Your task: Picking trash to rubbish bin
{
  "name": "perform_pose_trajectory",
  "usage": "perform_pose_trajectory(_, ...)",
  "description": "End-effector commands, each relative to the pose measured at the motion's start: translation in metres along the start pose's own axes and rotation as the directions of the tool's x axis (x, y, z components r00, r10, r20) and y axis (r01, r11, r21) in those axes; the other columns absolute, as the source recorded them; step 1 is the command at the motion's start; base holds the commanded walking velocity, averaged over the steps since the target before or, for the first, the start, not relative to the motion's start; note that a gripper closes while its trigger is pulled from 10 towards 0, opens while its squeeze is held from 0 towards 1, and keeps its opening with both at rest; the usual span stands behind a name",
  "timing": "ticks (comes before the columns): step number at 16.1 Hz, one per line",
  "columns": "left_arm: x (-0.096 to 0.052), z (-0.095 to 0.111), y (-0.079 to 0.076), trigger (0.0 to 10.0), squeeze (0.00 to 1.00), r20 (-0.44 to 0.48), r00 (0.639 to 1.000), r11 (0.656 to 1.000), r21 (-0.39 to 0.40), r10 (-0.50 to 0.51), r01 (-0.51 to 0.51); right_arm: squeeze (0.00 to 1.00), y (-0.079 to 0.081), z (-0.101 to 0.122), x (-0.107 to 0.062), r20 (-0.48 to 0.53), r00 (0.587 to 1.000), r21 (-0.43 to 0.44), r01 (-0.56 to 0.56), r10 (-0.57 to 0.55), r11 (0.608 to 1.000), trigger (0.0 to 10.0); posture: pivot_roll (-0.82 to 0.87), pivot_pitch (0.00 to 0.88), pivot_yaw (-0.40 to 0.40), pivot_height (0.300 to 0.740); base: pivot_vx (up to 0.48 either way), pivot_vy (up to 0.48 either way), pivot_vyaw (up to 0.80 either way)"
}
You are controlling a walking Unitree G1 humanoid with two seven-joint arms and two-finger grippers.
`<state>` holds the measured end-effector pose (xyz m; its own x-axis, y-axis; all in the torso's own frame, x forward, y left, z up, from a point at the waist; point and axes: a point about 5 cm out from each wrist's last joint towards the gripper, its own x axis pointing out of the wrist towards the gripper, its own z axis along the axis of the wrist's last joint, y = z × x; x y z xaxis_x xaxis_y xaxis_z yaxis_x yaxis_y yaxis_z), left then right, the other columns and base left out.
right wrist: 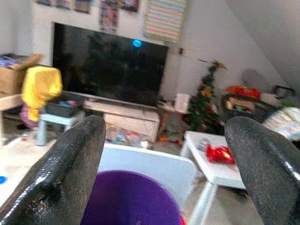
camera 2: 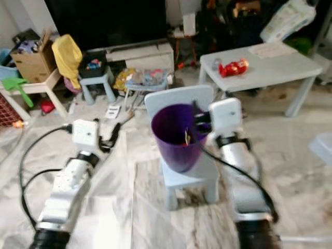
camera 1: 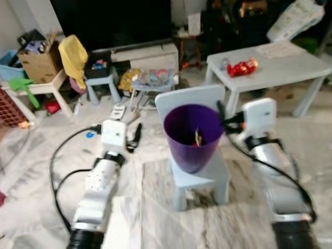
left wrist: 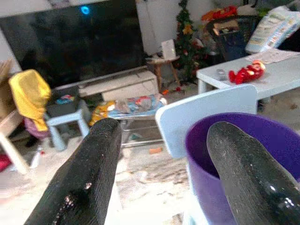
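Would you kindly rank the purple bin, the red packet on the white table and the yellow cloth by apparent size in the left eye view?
1. The purple bin, though it stands nearest the camera, which flatters it.
2. The yellow cloth.
3. The red packet on the white table, clearly smallest.

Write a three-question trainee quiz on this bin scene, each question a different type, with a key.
1. True or false: the purple bin stands on the seat of a small pale blue chair.
2. Multiple choice: what lies on the white table? A) a red wrapper B) a yellow cloth C) a green dustpan
3. Fill in: the fingers of the right gripper are spread ____ above the bin.

Key
1. True.
2. A: the red wrapper lies near the table's left end.
3. open; the left gripper, beside the bin, is spread too.
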<state>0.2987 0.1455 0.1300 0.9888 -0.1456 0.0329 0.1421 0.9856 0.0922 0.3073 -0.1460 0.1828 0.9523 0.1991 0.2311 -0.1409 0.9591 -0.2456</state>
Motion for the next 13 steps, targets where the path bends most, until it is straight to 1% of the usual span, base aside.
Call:
perform_pose_trajectory(1, 0.000, 0.000, -0.001, 10.0, 0.00, -0.001, 1.000, 1.000, -0.003, -0.006, 0.006, 0.00, -0.003, 0.002, 0.000, 0.006, 1.000, -0.003, 0.006, -0.006, 1.000, 10.0, 0.00, 0.000, 0.075, 0.740, -0.240, 0.000, 0.00)
perform_pose_trajectory(5, 0.001, 0.000, -0.002, 10.0, 0.00, -0.001, 1.000, 1.000, -0.004, -0.010, 0.010, 0.00, -0.004, 0.001, 0.001, 0.004, 1.000, -0.006, 0.007, -0.007, 1.000, 10.0, 0.00, 0.000, 0.070, 0.740, -0.181, 0.000, 0.00)
perform_pose_trajectory(7, 0.003, 0.000, -0.002, 10.0, 0.00, 0.004, 1.000, 1.000, -0.003, -0.009, 0.009, 0.00, -0.004, 0.000, 0.002, 0.001, 1.000, -0.006, 0.008, -0.008, 1.000, 10.0, 0.00, 0.000, 0.070, 0.740, 0.000, 0.000, 0.00)
perform_pose_trajectory(9, 0.005, 0.005, -0.003, 10.0, 0.00, 0.032, 0.999, 1.000, -0.017, -0.012, 0.013, 0.00, -0.005, -0.001, 0.004, -0.007, 1.000, -0.002, 0.021, -0.021, 1.000, 10.0, 0.01, 0.000, 0.069, 0.740, 0.000, 0.000, 0.00)
perform_pose_trajectory(13, 0.016, 0.014, -0.012, 10.0, 0.00, 0.070, 0.997, 0.996, -0.073, -0.043, 0.048, 0.00, -0.002, -0.001, 0.007, -0.007, 1.000, 0.007, 0.024, -0.024, 1.000, 10.0, 0.00, 0.000, 0.077, 0.740, 0.000, 0.000, -0.73)
